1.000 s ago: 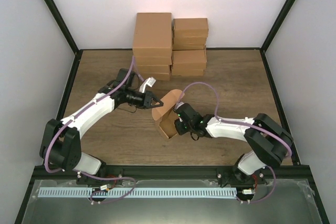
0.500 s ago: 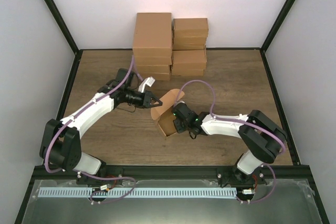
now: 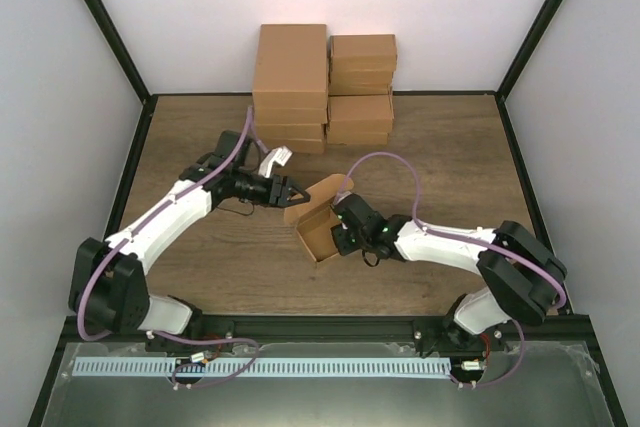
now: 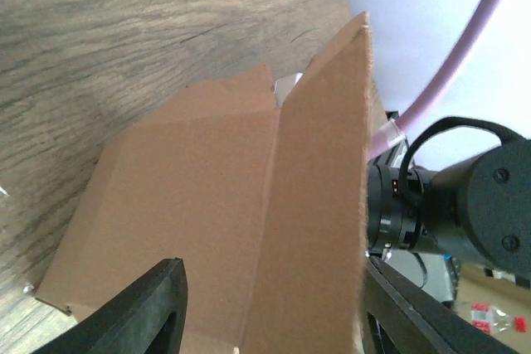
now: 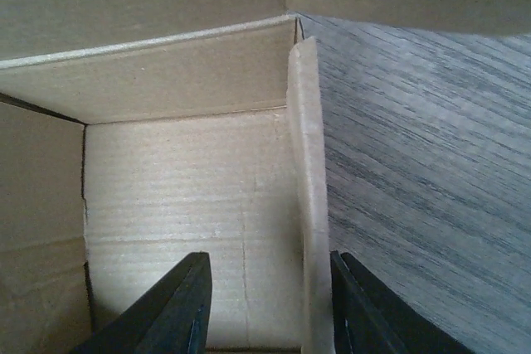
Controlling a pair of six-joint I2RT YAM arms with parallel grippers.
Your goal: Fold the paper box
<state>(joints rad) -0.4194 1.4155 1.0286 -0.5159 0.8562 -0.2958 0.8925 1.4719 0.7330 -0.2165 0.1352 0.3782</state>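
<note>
The paper box (image 3: 318,235) is tan cardboard, half folded, lying open on the table's middle with its lid flap (image 3: 322,190) raised. My left gripper (image 3: 291,193) is at the lid's left side. In the left wrist view it (image 4: 274,321) is open, and the box's outer panels (image 4: 207,205) fill the gap between its fingers. My right gripper (image 3: 341,234) reaches into the box from the right. In the right wrist view it (image 5: 270,304) is open and straddles a thin side wall (image 5: 305,205), which lies close to the right finger. The box floor (image 5: 182,180) shows behind.
Stacks of larger brown cartons (image 3: 290,77) and smaller ones (image 3: 362,87) stand against the back wall. Bare wooden table (image 3: 440,157) lies to the right of the box and to its left (image 3: 190,247). A black frame edges the table.
My left gripper has opened off the lid flap. The right gripper opened a little wider. The box has hardly moved.
</note>
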